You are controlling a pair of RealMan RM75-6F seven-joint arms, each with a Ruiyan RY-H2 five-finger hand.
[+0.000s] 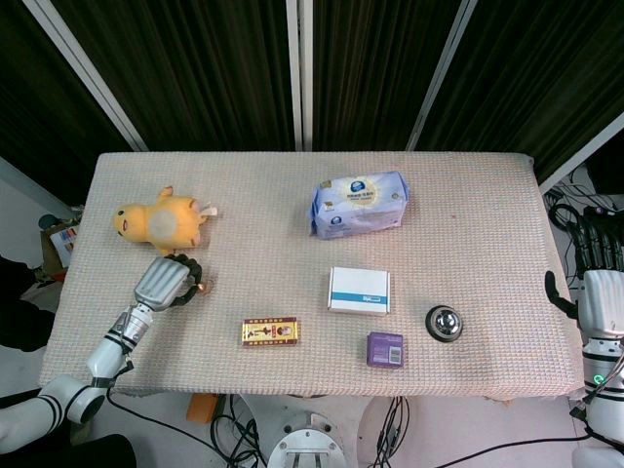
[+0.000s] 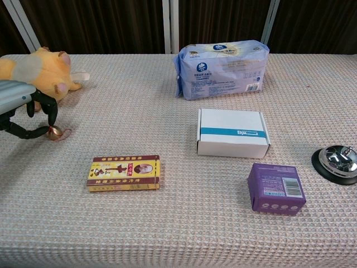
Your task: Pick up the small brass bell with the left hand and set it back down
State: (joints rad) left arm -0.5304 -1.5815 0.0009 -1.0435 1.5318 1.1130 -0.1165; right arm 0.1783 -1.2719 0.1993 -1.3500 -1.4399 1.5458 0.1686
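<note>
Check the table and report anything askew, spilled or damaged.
Nothing stands out. The blue tissue pack, white box, purple box, yellow-red packet and yellow plush toy lie intact. The left hand pinches the small brass bell at the woven tablecloth.

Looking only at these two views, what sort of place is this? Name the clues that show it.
Probably a robot test or recording setup, not a home. A table under a woven cloth stands before dark curtains, with cables trailing on the floor below, and unrelated items are spaced out: plush toy, tissue pack, desk bell.
</note>
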